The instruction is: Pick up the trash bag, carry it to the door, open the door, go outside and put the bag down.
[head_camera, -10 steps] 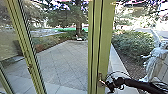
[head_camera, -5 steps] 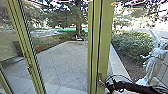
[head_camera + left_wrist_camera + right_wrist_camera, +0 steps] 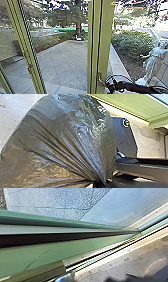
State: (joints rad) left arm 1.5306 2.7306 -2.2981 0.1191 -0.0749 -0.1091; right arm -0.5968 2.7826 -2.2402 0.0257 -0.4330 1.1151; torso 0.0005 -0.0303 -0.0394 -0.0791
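Observation:
In the head view, my right gripper is at the metal handle of the green-framed glass door, low on its upright; whether it touches the handle I cannot tell. The right wrist view has the door's green frame close up, above the threshold strip. Whether the door stands ajar is unclear. The dark, shiny trash bag bulges large in the left wrist view, its folds drawn together at the neck, where my left gripper is shut on it.
Beyond the glass lies a paved yard with a tree at its far side. Bushes grow to the right, near a pale statue-like figure. Another green upright slants down on the left.
My right arm has sunk slightly beside the door handle, its gripper shifting a little down and to the right. The door looks unmoved.

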